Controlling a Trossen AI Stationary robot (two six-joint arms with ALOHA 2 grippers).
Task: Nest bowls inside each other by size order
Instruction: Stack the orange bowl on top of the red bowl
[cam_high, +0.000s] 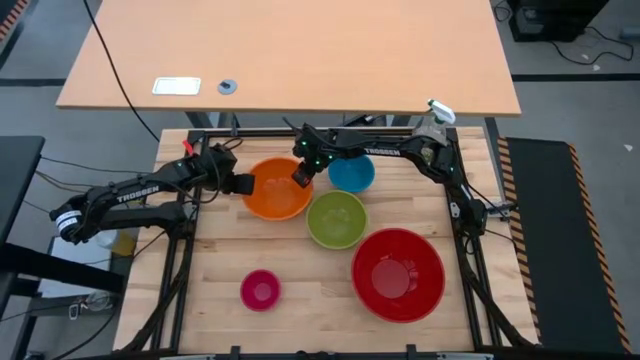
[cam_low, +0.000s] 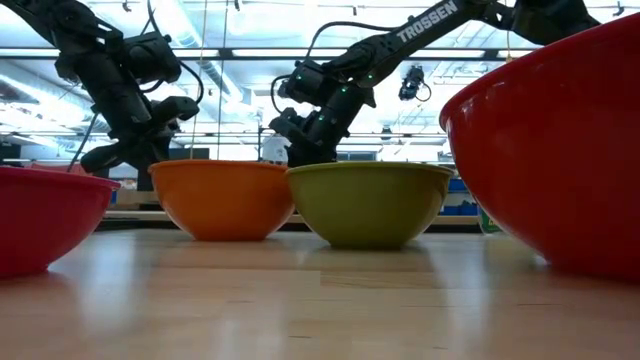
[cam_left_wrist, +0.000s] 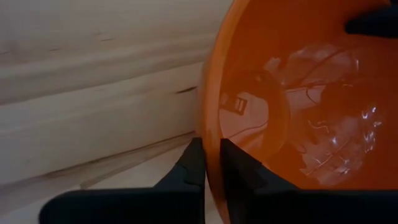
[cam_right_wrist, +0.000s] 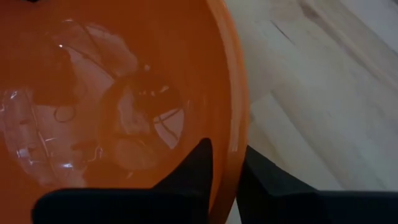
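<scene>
The orange bowl (cam_high: 278, 190) stands at the table's far middle, between my two grippers. My left gripper (cam_high: 243, 184) is shut on its left rim, and my right gripper (cam_high: 299, 174) is shut on its right rim. In the low view the orange bowl (cam_low: 222, 198) seems to rest with its base on the table. The blue bowl (cam_high: 351, 173) stands just right of it. The green bowl (cam_high: 336, 219), the red bowl (cam_high: 397, 273) and the pink bowl (cam_high: 260, 290) stand nearer, each on its base and apart from the grippers. My left gripper pinches the orange bowl's rim (cam_left_wrist: 210, 140) on its left side, with one finger (cam_left_wrist: 239, 168) inside the bowl and one (cam_left_wrist: 191, 165) outside. The fingers come from the table's left, slanting down. My right gripper pinches the orange bowl's rim (cam_right_wrist: 237, 149) on its right side, with one finger (cam_right_wrist: 198, 165) inside the bowl and one (cam_right_wrist: 258, 171) outside. The fingers come from the table's right and far side, slanting down.
A clear spray bottle (cam_high: 433, 120) stands at the far right corner. The green bowl almost touches the orange and red bowls. Bare wood lies at the near left around the pink bowl. A second table (cam_high: 290, 50) stands beyond the far edge.
</scene>
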